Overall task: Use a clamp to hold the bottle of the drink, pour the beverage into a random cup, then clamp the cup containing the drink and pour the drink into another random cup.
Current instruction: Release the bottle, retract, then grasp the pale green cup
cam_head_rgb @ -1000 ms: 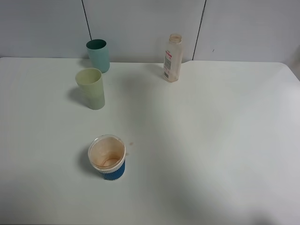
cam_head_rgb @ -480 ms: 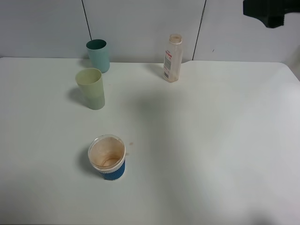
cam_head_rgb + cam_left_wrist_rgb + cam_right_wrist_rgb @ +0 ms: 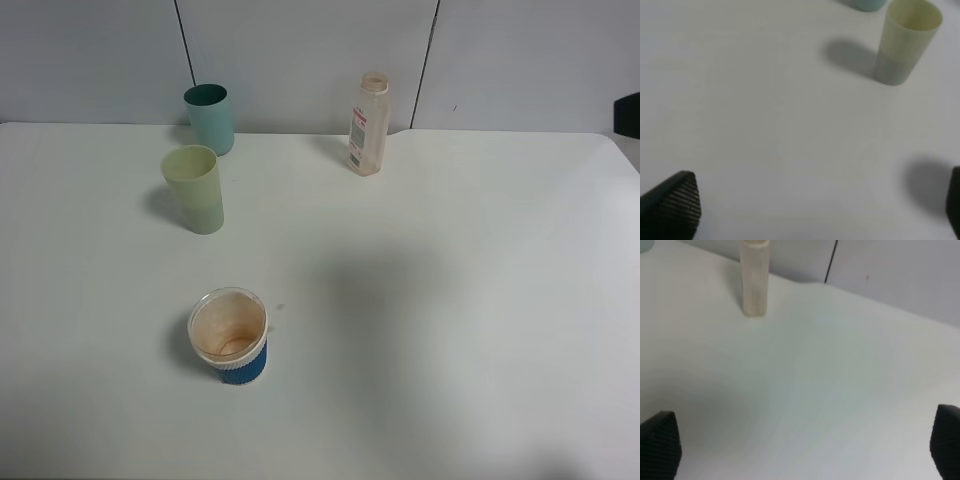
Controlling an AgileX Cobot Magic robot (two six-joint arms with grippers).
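The bottle stands capless and upright at the back of the table, right of centre; in the right wrist view the bottle is far ahead of my right gripper, whose jaws stand wide open and empty. The pale yellow-green cup stands at the left, with the teal cup behind it. My left gripper is open and empty, well short of the yellow-green cup. The beverage does not show plainly; the bottle looks faintly tan.
A short stained cup with a blue ribbed sleeve stands near the front left. A dark part of the right arm pokes in at the right edge. The white table ends at a grey panelled wall behind.
A dark part of the right arm came into the exterior view at the top right, then dropped to the right edge. Its shadow slid across the table. Cups and bottle stayed put.
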